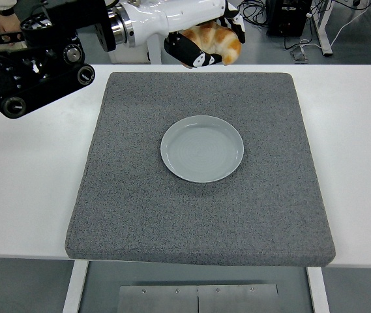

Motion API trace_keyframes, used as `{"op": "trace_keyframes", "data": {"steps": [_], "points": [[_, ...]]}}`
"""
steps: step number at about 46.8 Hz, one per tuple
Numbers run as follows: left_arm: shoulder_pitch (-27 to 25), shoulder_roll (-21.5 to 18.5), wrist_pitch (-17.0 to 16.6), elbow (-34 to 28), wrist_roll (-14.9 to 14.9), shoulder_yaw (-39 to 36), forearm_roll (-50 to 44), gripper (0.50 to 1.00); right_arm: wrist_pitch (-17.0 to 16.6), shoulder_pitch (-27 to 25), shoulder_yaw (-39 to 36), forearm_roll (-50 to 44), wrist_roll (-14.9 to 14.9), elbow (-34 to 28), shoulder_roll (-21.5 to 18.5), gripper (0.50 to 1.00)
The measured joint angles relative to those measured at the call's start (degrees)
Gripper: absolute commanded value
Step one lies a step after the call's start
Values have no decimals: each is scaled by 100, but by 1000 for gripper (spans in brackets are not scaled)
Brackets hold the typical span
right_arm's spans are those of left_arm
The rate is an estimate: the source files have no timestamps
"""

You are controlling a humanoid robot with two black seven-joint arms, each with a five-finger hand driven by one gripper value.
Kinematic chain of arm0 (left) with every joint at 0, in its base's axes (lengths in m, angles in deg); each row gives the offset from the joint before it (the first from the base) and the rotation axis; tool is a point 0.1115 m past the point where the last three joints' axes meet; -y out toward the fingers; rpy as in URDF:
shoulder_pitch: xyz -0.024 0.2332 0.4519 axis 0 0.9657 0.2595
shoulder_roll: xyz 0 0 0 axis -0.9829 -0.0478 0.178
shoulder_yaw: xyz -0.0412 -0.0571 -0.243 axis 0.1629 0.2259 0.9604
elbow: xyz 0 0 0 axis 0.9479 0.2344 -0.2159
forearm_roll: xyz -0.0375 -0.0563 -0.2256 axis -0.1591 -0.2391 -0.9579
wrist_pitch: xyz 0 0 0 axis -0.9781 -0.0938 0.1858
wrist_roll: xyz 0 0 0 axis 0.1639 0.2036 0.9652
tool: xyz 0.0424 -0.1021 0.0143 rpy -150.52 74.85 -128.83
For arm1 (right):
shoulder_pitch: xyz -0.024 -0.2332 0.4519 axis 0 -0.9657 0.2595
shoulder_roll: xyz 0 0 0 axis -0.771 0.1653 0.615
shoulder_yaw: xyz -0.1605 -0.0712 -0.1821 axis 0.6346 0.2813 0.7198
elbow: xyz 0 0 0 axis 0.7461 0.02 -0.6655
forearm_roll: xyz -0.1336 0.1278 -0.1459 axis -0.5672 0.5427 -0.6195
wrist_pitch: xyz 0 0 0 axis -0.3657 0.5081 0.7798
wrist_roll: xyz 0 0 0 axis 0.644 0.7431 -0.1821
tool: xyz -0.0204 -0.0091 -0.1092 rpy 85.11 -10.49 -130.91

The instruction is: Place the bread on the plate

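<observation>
Bread (pixel 216 40) is gripped in the closed left hand (pixel 201 40), held above the far edge of the grey mat (pixel 139 195), short of the empty plate (pixel 202 148). Judged light, soft, crushable; best cradled gently round its middle. Right hand unseen.

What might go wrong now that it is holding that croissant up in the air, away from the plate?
The left hand holds the bread high above the far edge of the grey mat, well short of the plate. Much of the bread sticks out past the fingers, so it may slip and land on the mat or table. The plate is small, so a slightly off release could leave the bread hanging over its rim.
</observation>
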Motion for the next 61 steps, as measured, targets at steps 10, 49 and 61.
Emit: {"op": "trace_keyframes", "data": {"steps": [10, 49, 61], "points": [[156, 412, -18, 141, -31, -46, 110, 500, -1, 1, 0, 0, 0, 0, 0, 1000], [1211, 1138, -428, 1357, 45, -763, 441, 500, -5, 1, 0, 0, 0, 0, 0, 1000], [1473, 1414, -701, 1717, 186, -1044, 380, 500, -1, 2, 0, 0, 0, 0, 0, 1000]]}}
